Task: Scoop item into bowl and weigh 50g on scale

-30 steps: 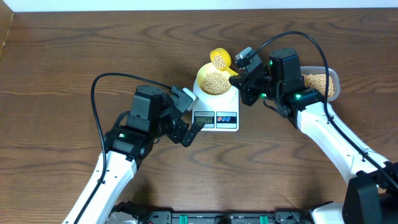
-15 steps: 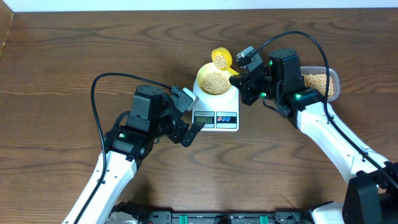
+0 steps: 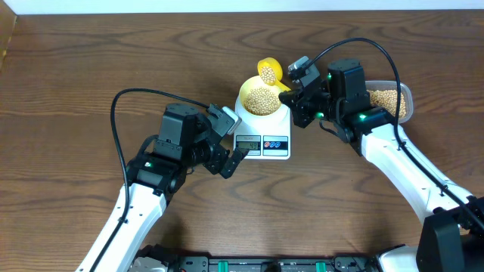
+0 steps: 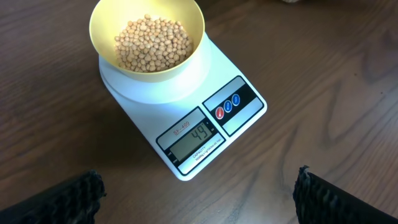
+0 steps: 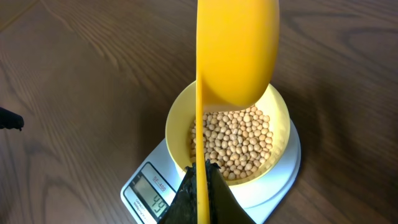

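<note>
49 on the display: the scale (image 4: pixel 146 106) reads one short of fifty, so I judge that only a few beans are wanted.
Bowl: the pale yellow bowl (image 4: pixel 194 50) sits centred on the platform, on the counter (image 3: pixel 76 75) between my two arms.
Beans: a heap of beans (image 4: pixel 152 42) lies in the bowl, with more in the clear tub (image 3: pixel 393 98) behind my right arm.
Right claw: my right claw (image 5: pixel 199 186) is clamped on the handle of the yellow scoop (image 5: pixel 239 50).
Key relation: the scoop's long axis runs straight out from that claw. Its head hangs over the bowl's far rim, beans showing in it from overhead, and the bowl is directly beneath.
Left claw: my left claw (image 3: pixel 229 140) is spread wide and empty, just off the scale's front left corner.
Nearer arm: the right.
</note>
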You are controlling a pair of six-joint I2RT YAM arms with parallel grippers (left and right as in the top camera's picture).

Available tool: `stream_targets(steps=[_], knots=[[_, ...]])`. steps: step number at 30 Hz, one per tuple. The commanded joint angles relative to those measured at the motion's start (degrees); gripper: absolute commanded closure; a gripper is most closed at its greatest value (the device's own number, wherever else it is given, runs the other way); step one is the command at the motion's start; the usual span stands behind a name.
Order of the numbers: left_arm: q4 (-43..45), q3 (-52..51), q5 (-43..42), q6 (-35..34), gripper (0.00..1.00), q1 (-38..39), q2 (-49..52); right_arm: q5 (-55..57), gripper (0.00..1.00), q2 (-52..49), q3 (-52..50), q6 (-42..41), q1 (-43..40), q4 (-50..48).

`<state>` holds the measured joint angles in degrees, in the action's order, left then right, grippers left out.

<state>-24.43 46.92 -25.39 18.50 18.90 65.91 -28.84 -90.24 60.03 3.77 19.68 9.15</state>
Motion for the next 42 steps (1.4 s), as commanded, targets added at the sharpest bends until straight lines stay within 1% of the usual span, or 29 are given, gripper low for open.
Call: stream_targets(steps=[1,13,17,42], knots=[[-0.15,-0.63,-0.55,1.16,0.0,-0.17,0.33,0.04,0.99,0.52,0.17,-0.52,0.24,-0.11],[-0.15,-0.63,-0.55,1.16,0.0,-0.17,0.33,0.04,0.99,0.52,0.17,-0.52,0.24,0.09],[-0.15,-0.63,-0.55,1.18,0.0,-0.17,0.33,2.82,0.99,0.52,0.17,-0.52,0.24,0.04],[-0.15,-0.63,-0.55,1.16,0.0,-0.17,0.33,2.82,0.99,0.52,0.17,-2.93,0.28,1.46]])
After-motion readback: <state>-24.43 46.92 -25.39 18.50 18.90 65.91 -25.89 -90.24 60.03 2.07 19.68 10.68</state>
